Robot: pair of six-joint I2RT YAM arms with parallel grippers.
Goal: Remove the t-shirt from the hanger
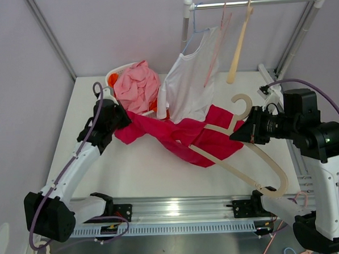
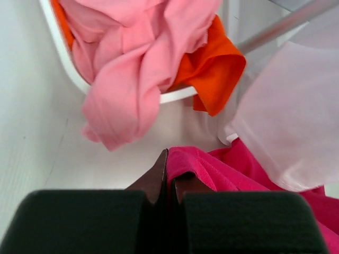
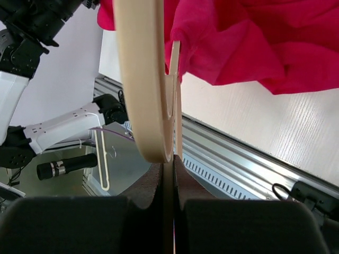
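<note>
Status: I see left gripper (image 2: 169, 174) clenched on magenta t-shirt (image 1: 181, 135) edge, right gripper (image 3: 169, 164) clenched on beige hanger (image 3: 140, 79); one hanger end inside shirt.

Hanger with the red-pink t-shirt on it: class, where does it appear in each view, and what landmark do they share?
Top external: hanger right of centre.
Left wrist: not in view.
Right wrist: hanger upper left, close up.
Shared landmark: the t-shirt.

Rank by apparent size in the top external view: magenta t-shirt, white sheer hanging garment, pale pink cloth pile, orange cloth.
1. magenta t-shirt
2. white sheer hanging garment, close behind; it hangs raised, possibly nearer the camera, so unsure
3. pale pink cloth pile
4. orange cloth, mostly hidden
</note>
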